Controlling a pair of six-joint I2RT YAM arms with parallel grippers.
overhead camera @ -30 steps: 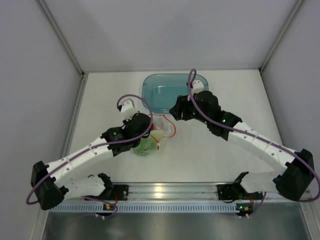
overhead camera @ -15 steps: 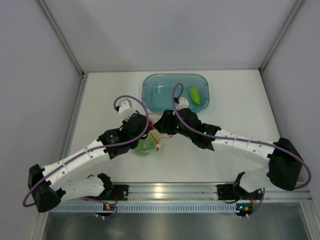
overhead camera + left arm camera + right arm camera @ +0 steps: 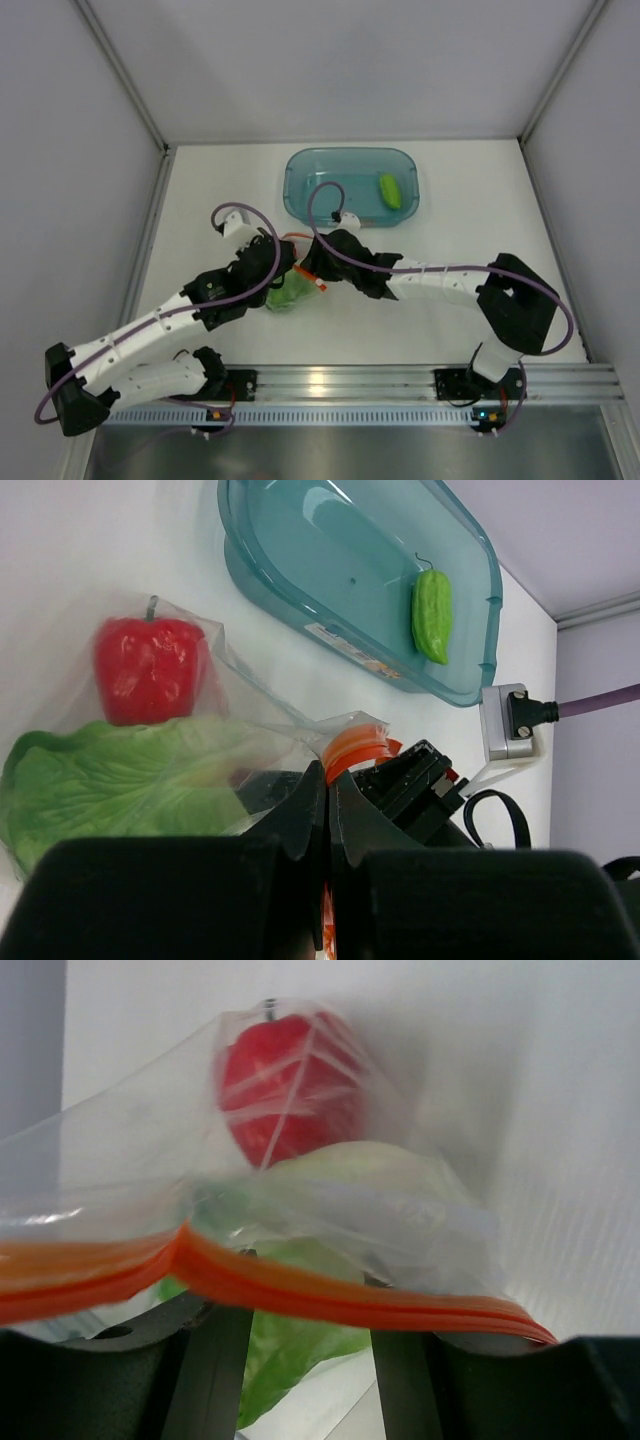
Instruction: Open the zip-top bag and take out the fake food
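Observation:
The zip-top bag lies between both grippers, and its orange-red zip strip runs across the right wrist view. My left gripper is shut on the bag's edge at the strip; from above the left gripper is at the bag's left. My right gripper is open, with the strip lying across its fingers; from above the right gripper is at the bag's mouth. Inside the bag are the red pepper and the cabbage. The green pepper lies in the teal bin.
The translucent teal bin stands behind the bag at the table's back centre, also in the left wrist view. Grey walls close the table's left, right and back. A metal rail runs along the near edge.
My right gripper has come back from over the bin to the bag's mouth, leaving the green pepper in the bin. My left gripper has barely moved, still holding the bag.

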